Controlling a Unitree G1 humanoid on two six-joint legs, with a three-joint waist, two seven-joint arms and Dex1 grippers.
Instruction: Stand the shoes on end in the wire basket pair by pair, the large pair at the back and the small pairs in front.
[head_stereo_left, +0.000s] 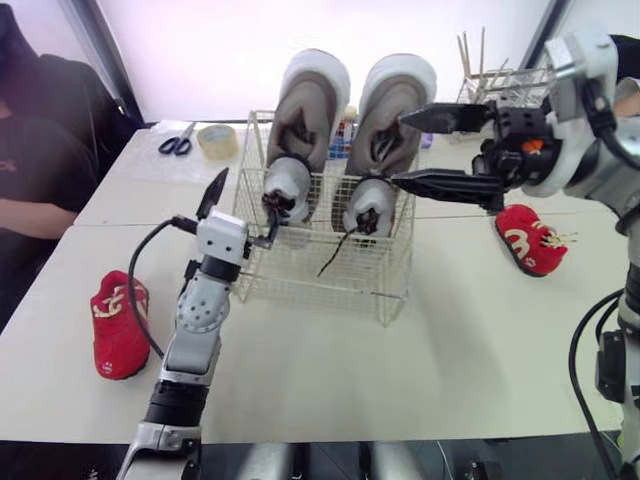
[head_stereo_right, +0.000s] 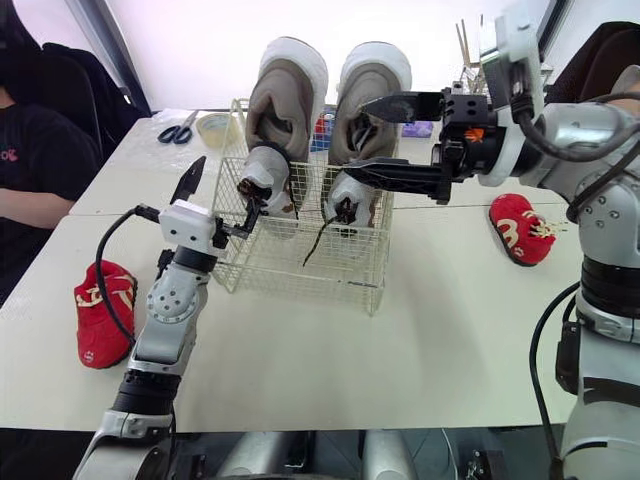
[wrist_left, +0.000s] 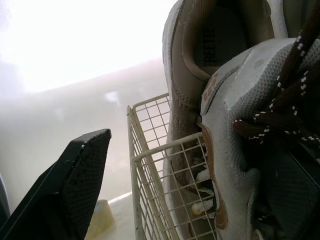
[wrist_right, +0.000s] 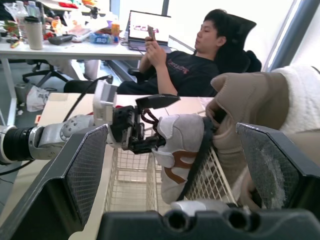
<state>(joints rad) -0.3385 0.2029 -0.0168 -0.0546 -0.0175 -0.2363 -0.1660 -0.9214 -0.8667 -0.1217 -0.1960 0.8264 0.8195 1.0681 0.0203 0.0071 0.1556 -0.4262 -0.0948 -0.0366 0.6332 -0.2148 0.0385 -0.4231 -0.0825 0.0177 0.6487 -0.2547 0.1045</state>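
While both arms reach toward the wire basket (head_stereo_left: 395, 300) in the middle of the white table (head_stereo_left: 480, 350), four shoes stand on end inside it. The large tan pair (head_stereo_left: 312, 100) rises at the back, with a left grey shoe (head_stereo_left: 288, 185) and a right grey shoe (head_stereo_left: 372, 205) side by side in front, dark laces trailing down.

The left fingers (head_stereo_left: 213, 192) are spread apart at the basket's left wall. One points up outside the wire and the other reaches in by the left grey shoe's laces, and they appear to clamp nothing. The right fingers (head_stereo_left: 440, 182) are also spread wide and empty. They lie level, one above the other, with their tips just beside the right-hand tan and grey shoes.

One small pair lies outside the basket, flat on the table and well apart. The left red shoe (head_stereo_left: 120, 325) lies below and to the left of the left fingers, close to that arm, its long axis running roughly toward and away from the robot. The right red shoe (head_stereo_left: 528, 240) lies just under the right arm, to the basket's right, angled across the table.

Each red shoe looks best fetched by the arm on its own side.

Scissors (head_stereo_left: 177, 140) and a tape roll (head_stereo_left: 217, 140) sit behind the basket, and a seated person (head_stereo_left: 30, 170) is at the far left
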